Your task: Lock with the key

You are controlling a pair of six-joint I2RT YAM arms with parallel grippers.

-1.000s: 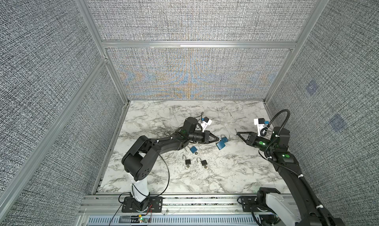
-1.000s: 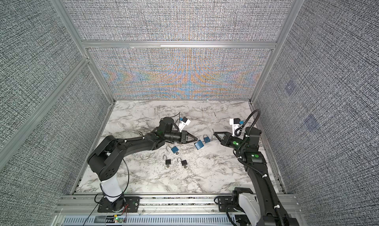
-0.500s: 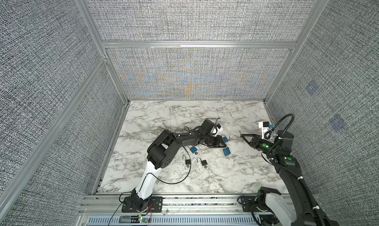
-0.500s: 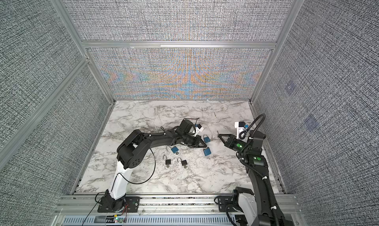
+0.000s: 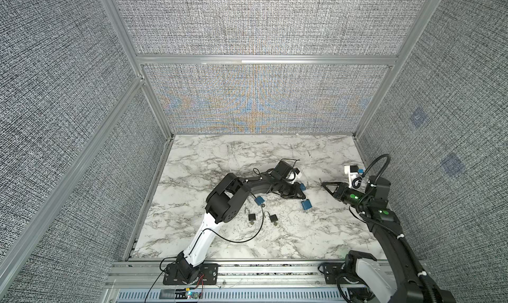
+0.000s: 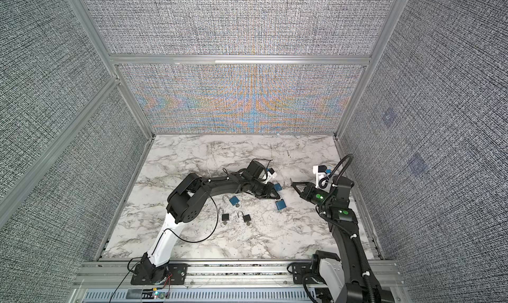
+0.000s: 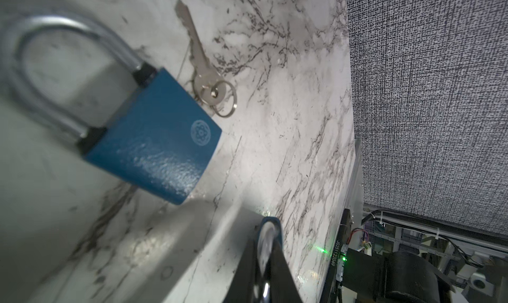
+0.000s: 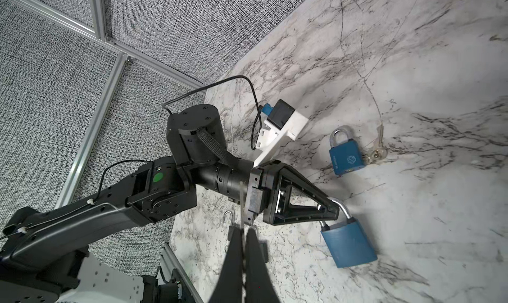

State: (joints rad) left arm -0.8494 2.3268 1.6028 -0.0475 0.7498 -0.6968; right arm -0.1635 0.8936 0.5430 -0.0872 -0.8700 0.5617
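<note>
Centre-right on the marble table (image 5: 228, 161): left gripper (image 8: 333, 210) pinches the shackle of blue padlock (image 8: 349, 244), whose body rests on the marble. Right gripper (image 8: 243, 231) sits just right of it, clenched on the key (image 8: 241, 202). Second padlock (image 8: 347, 158), farther back, has a round white emblem with unreadable lettering.

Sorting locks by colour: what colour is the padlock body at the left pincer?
Blue; the padlock shows best in the right wrist view.

Open marble counter (image 5: 233, 153) stretches behind and in front of the low-lying left arm (image 5: 258, 187), which bars the middle. Blue padlocks (image 5: 306, 204) crowd its tip and flank, black padlocks (image 5: 251, 217) sit just in front, and a narrow bare lane separates the tip from the right gripper (image 5: 323, 182).
</note>
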